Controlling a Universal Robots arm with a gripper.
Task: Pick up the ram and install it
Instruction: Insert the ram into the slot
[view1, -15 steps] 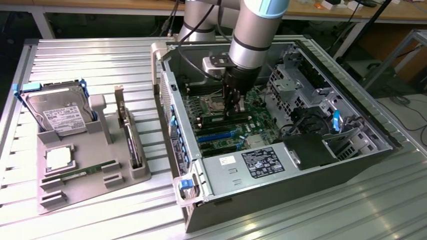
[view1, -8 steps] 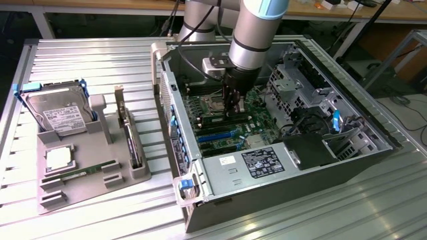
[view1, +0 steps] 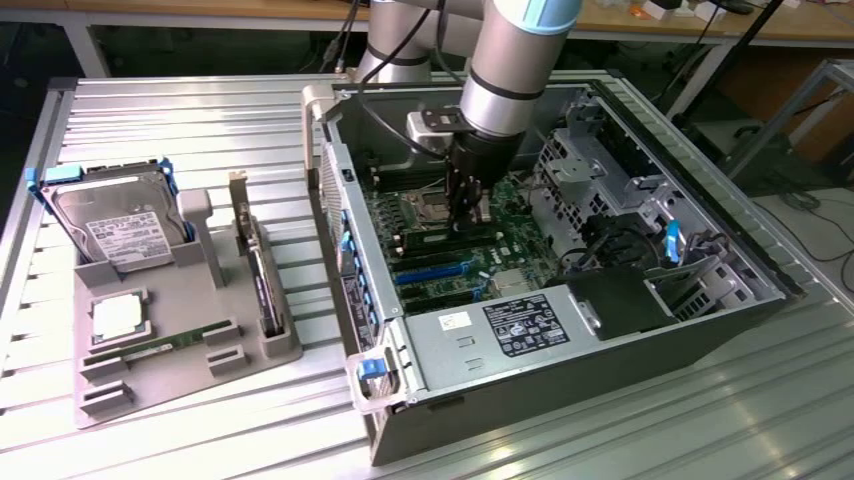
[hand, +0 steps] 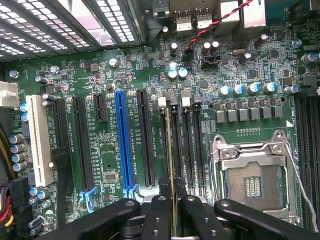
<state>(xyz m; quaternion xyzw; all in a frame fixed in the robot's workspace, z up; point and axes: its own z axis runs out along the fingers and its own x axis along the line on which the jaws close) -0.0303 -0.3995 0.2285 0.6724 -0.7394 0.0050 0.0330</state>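
PC case (view1: 441, 385), open, fills centre-right of ext. view; motherboard (hand: 125, 65) seen inside w/ bare CPU socket (hand: 252, 182). Gripper (hand: 173, 199), lowered into case at ext. view centre, is pinched on the ram (hand: 172, 150), held edge-on along DIMM slots (hand: 187, 145) beside socket.

The pincer (hand: 172, 199) grips the ram (hand: 171, 150) between its 2 black fingers (hand: 156, 212). The ram shows edge-on as a thin pale line running out from them along the 4 dark memory slots (hand: 186, 145) of the green motherboard (hand: 150, 65); whether it is seated cannot be told. To one side of the pincer sits the open processor socket (hand: 252, 182); to the other a blue slot (hand: 125, 140) and, farther off, a white slot (hand: 39, 142).
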